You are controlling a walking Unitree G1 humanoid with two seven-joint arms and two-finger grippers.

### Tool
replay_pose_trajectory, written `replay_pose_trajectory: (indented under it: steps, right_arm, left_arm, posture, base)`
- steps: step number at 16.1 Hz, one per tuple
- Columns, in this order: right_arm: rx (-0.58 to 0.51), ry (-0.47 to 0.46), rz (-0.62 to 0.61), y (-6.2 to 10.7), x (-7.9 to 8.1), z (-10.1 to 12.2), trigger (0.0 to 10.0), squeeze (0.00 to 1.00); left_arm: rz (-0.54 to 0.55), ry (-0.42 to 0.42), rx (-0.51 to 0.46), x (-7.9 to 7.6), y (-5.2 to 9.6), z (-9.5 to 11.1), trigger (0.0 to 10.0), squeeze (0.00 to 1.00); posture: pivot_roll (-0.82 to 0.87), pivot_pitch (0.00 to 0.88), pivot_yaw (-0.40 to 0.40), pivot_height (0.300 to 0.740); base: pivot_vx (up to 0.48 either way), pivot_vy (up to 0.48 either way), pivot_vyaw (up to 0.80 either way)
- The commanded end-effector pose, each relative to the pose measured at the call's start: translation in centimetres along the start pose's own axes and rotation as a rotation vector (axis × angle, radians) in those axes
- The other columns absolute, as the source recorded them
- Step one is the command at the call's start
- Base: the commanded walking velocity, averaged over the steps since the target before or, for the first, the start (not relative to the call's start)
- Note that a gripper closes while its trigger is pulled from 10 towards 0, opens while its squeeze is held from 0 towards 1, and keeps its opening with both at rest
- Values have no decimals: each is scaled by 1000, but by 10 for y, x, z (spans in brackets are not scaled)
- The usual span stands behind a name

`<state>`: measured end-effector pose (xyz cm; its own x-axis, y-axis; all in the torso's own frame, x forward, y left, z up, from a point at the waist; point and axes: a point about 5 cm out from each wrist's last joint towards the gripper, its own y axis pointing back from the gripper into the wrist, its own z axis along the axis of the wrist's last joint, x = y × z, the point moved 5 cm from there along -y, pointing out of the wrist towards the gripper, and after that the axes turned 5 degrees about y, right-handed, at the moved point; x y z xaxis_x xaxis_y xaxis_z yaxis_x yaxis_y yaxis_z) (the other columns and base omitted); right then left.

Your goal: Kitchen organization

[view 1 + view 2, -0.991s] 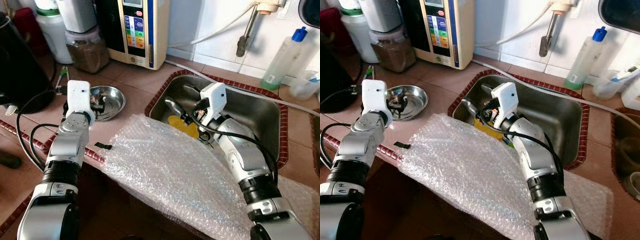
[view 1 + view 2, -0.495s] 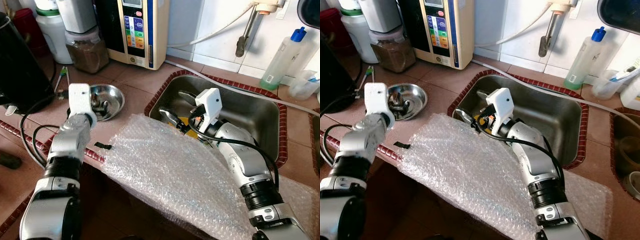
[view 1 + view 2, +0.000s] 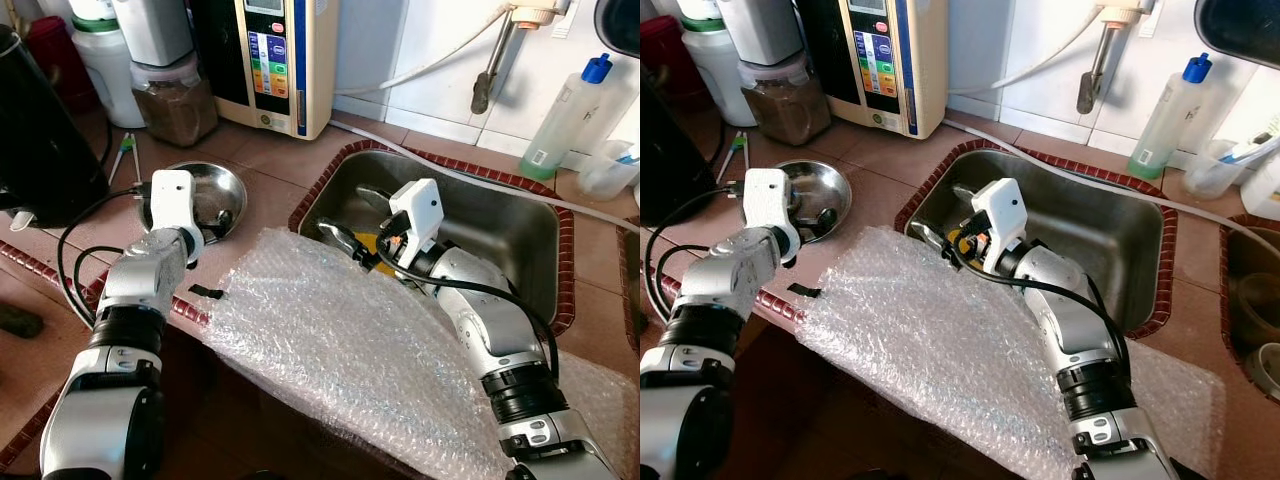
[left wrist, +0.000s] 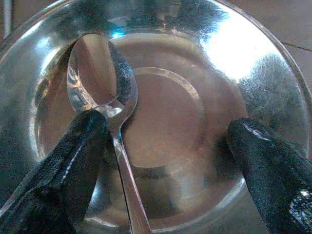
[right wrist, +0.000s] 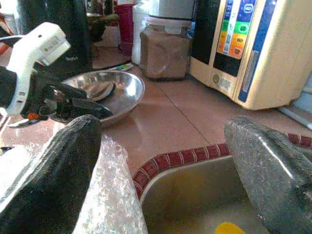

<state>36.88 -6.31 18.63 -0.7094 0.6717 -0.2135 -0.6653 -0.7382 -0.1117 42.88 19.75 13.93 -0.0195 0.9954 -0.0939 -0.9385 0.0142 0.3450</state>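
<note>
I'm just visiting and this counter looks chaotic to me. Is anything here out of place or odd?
Yes. A big sheet of bubble wrap is draped over the counter edge and the sink rim, near a yellow object in the basin. A spoon lies in the steel bowl, under the open left gripper. The right gripper hangs open over the sink.

A shiny silver bowl [image 3: 215, 190] and spoon [image 4: 100, 92] are seen. Clear bubble wrap [image 3: 340, 350] is dotted with bumps.

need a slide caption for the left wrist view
Left gripper, fingers open, poised over a steel bowl holding a spoon.
</note>
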Motion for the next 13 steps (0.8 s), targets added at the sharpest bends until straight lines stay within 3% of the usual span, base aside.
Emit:
replay_pose_trajectory:
  steps: [1, 2, 3, 4, 9, 13]
  right_arm:
    - [6, 12, 27, 0, 4, 2, 10000, 0]
    - [5, 10, 40, 0, 5, 2, 10000, 0]
    - [2, -6, 65, 2, 9, 2, 10000, 0]
    - [3, -14, 93, 4, 13, 2, 10000, 0]
    - [22, -27, 147, 8, 19, 0, 10000, 0]
    - [28, -31, 160, 8, 20, 0, 10000, 0]
  left_arm:
    - [7, 10, 29, 5, 0, -3, 4745, 0]
    - [11, 17, 31, 7, 0, -3, 3843, 0]
    - [10, 33, 35, 8, 0, -4, 1294, 0]
    - [-5, 42, 38, 7, 0, -5, 0, 0]
    - [-42, 48, 30, 0, 0, -6, 0, 0]
    - [-109, -6, -11, -10, 2, 4, 0, 0]
  posture:
    - [43, 64, 42, 740]
    - [43, 67, 42, 740]
    - [43, 67, 41, 740]
    - [42, 67, 39, 740]
    - [35, 69, 34, 740]
    - [38, 72, 31, 740]
  base:
    - [0, 0, 0]
    - [0, 0, 0]
    - [0, 0, 0]
    - [0, 0, 0]
    - [0, 0, 0]
    - [0, 0, 0]
